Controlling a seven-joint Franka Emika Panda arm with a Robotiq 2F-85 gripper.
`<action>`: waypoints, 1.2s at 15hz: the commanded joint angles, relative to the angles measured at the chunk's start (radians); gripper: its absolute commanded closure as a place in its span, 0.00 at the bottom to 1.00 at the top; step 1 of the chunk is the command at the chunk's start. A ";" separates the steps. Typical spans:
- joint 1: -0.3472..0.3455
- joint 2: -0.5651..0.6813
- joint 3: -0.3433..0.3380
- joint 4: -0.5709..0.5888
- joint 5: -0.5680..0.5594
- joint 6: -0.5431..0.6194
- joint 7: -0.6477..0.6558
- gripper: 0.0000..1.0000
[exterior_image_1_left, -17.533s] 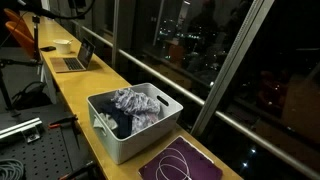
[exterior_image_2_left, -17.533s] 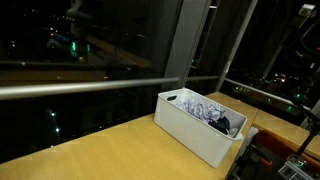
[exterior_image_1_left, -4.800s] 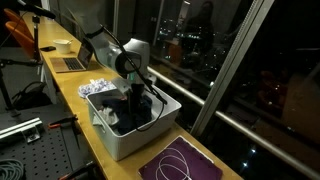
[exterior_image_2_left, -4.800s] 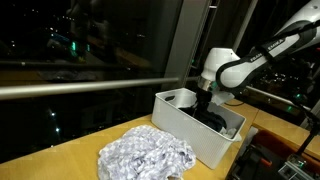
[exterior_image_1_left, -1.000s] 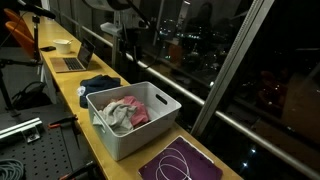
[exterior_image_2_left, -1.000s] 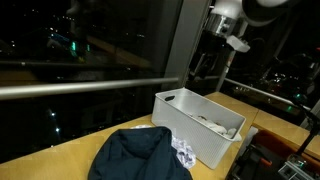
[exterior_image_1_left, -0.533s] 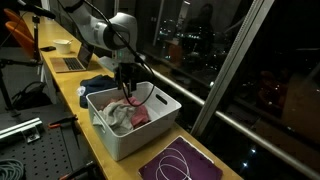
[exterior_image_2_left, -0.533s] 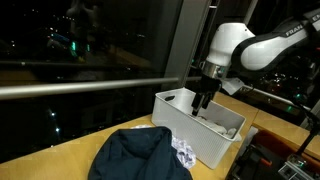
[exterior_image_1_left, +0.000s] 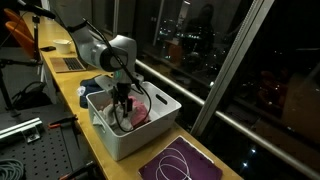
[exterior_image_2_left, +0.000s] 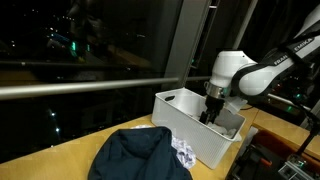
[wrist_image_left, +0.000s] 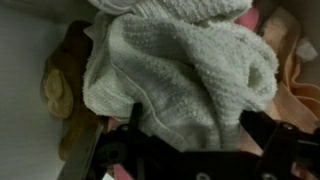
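My gripper (exterior_image_1_left: 122, 112) hung inside the white rectangular plastic bin (exterior_image_1_left: 150, 138) at frame centre, its jaws spread wide and empty. Just beneath them lay the pale terry-cloth towel (wrist_image_left: 185, 70), filling the wrist view.

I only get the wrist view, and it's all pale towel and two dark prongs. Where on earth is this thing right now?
Observer: The gripper is down inside a white bin, which stands on a wooden counter along a dark window.
Operator: Is all the laundry in that bin?
Observer: No. A dark blue garment lies spread on the counter just outside the bin.
Operator: Anything else out there?
Observer: A pale patterned cloth shows at the garment's edge, between it and the bin's wall.
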 joint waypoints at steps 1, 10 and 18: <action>0.014 0.036 0.002 0.013 -0.001 0.025 -0.010 0.00; 0.050 -0.024 0.023 -0.021 0.013 0.021 -0.009 0.70; 0.043 -0.120 0.040 -0.036 0.037 -0.010 -0.009 0.96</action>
